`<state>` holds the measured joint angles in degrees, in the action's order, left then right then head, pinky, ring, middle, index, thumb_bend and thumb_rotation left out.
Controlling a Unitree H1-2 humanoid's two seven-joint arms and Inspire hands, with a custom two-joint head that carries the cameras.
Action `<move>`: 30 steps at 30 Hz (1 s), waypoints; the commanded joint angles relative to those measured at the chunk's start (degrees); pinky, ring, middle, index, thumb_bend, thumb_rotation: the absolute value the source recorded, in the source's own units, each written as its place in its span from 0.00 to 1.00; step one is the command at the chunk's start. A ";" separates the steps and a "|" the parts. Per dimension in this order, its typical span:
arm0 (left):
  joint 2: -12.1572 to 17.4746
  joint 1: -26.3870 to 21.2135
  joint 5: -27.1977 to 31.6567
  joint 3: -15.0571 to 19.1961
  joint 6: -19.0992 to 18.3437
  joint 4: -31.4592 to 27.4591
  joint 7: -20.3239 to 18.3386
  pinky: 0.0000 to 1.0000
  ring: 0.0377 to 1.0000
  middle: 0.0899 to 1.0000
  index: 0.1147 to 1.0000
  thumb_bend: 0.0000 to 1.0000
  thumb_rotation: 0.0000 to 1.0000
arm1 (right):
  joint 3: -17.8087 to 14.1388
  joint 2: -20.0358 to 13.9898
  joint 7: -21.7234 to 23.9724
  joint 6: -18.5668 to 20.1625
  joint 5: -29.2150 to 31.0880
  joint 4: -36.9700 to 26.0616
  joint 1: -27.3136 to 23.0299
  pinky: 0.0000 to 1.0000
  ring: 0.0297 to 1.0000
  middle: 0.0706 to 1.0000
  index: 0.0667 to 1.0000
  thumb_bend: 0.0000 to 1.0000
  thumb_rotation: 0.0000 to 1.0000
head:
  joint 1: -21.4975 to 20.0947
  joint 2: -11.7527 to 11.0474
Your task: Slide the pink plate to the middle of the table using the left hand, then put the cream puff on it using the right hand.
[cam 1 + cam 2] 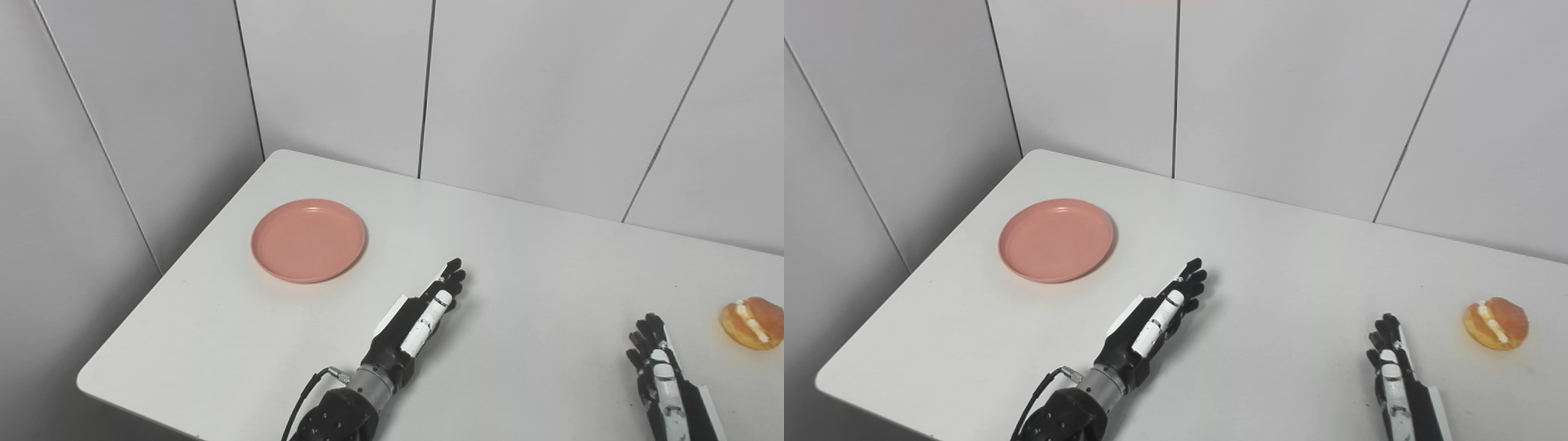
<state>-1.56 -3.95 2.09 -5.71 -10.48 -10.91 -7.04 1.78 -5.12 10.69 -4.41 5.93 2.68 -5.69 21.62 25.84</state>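
The pink plate [308,239] lies empty on the left part of the white table [520,257]. My left hand [422,316] is stretched out flat and open over the table, to the right of the plate and nearer to me, a gap away from its rim. At the far right sits the cream puff [751,322], golden with a white cream band. My right hand [658,373] is open near the front edge, fingers pointing away from me, just left of the puff and not touching it.
Grey wall panels [520,92] close in the table at the back and along the left. The table's left edge [86,383] lies close beside the plate. A cable [306,392] loops off my left wrist.
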 commanded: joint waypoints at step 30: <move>5.60 -12.01 3.60 11.70 -1.29 -3.55 4.35 0.99 0.97 0.97 0.96 0.49 1.00 | 0.09 -0.20 0.79 -0.92 0.74 3.99 0.87 1.00 1.00 1.00 1.00 0.13 1.00 | 0.81 0.71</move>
<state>3.46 -13.60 5.34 5.44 -13.36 -13.01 -3.09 1.74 -5.45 10.85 -4.42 5.97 3.67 -6.47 22.41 26.54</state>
